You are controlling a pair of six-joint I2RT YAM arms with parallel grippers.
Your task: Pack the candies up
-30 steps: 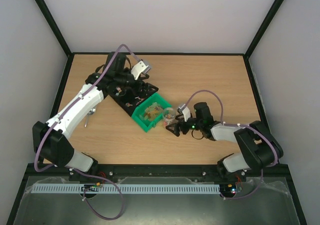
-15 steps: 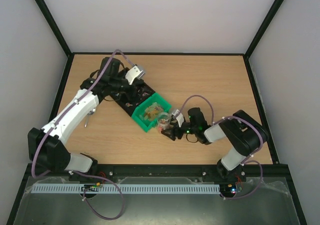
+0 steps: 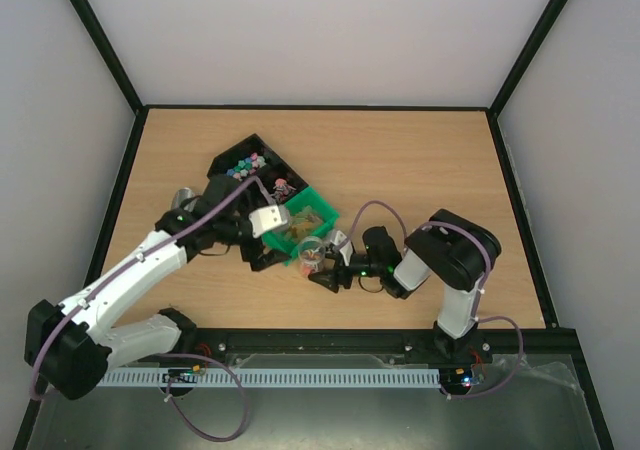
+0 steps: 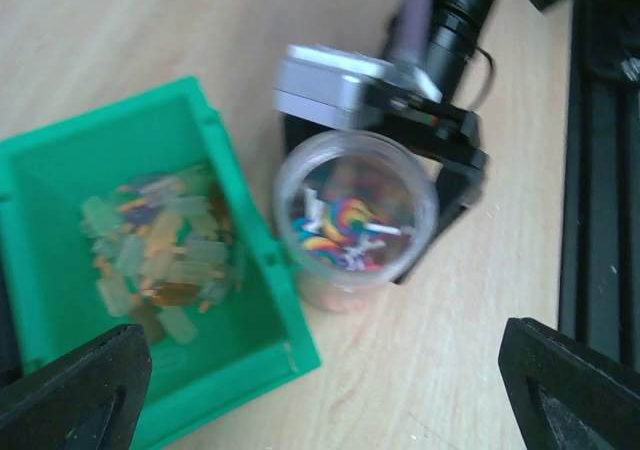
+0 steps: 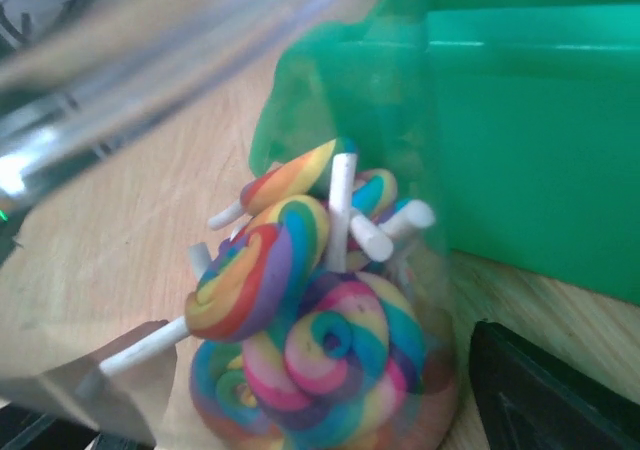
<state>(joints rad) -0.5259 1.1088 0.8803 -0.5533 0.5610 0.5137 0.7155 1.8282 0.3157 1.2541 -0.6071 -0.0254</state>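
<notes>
Well, with the right gripper (image 5: pixel 315 370) clamped on the clear jar (image 4: pixel 355 220) of candies (image 5: pixel 290 300) just beside the green bin (image 4: pixel 60 140), and the left gripper (image 4: pixel 320 385) hanging wide open above both, a careless descent might tip the jar and spill them.

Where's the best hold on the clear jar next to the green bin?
The clear jar's round side wall, mid-height, coming from the side away from the green bin, as the right gripper has it. It stands upright, mouth open, lollipops inside; a top grip would block it.
</notes>
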